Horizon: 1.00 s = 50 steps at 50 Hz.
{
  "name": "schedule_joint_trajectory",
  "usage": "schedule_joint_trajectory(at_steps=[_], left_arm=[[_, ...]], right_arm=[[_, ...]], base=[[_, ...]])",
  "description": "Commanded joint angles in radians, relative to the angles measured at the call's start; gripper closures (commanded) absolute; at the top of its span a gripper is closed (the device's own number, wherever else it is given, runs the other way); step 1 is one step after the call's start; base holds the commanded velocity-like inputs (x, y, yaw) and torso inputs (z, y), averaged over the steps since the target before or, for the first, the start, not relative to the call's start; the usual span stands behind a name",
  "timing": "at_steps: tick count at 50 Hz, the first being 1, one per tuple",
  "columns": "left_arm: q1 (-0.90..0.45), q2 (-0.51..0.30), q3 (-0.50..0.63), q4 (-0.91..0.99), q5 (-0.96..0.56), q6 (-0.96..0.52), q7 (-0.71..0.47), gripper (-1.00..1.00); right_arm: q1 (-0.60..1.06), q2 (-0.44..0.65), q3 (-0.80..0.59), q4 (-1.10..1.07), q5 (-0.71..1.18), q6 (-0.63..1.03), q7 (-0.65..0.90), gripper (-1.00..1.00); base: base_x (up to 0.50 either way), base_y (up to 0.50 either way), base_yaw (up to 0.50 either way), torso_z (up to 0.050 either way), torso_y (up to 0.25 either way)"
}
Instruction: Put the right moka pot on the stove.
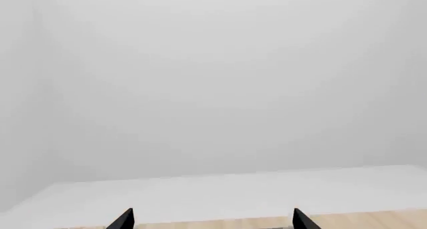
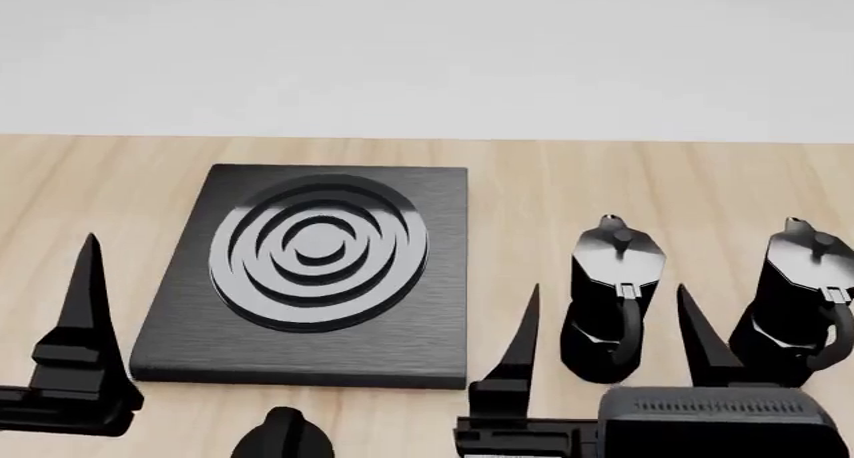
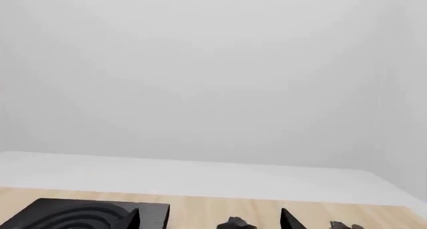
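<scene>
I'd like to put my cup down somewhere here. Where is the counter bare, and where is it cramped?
Bare wood lies behind the stove and both pots, up to the table's far edge, and left of the stove. It is crowded at the right: the left moka pot, the right moka pot and the right gripper bunch together.

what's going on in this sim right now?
Nothing is held yet. Two black moka pots stand on the wooden table right of the stove, whose burner is bare. The right gripper is open, aimed at the left moka pot, not the right moka pot. The left gripper is open, idle.
</scene>
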State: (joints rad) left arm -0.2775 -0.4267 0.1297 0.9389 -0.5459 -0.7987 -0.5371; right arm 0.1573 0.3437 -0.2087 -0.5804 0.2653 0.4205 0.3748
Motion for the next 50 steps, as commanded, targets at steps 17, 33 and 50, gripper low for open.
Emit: schedule_joint_trajectory(at_steps=[17,33,50], left_arm=[[0.016,-0.018,0.014,-0.008,-0.004,0.039,-0.023,-1.0],[0.011,-0.022,0.009,-0.015,-0.025,0.048,-0.036,-1.0],[0.014,-0.024,-0.01,-0.019,-0.06,0.055,-0.051,-1.0]], right_arm=[[0.01,0.009,-0.007,-0.015,-0.002,0.017,0.018,-1.0],[0.005,0.016,-0.011,-0.007,-0.001,0.002,0.015,-1.0],[-0.047,0.07,0.04,0.006,0.014,-0.107,-0.026,-1.0]], base=[[0.0,0.0,0.0,0.0,-0.147],[0.0,0.0,0.0,0.0,-0.144],[0.0,0.0,0.0,0.0,-0.009]])
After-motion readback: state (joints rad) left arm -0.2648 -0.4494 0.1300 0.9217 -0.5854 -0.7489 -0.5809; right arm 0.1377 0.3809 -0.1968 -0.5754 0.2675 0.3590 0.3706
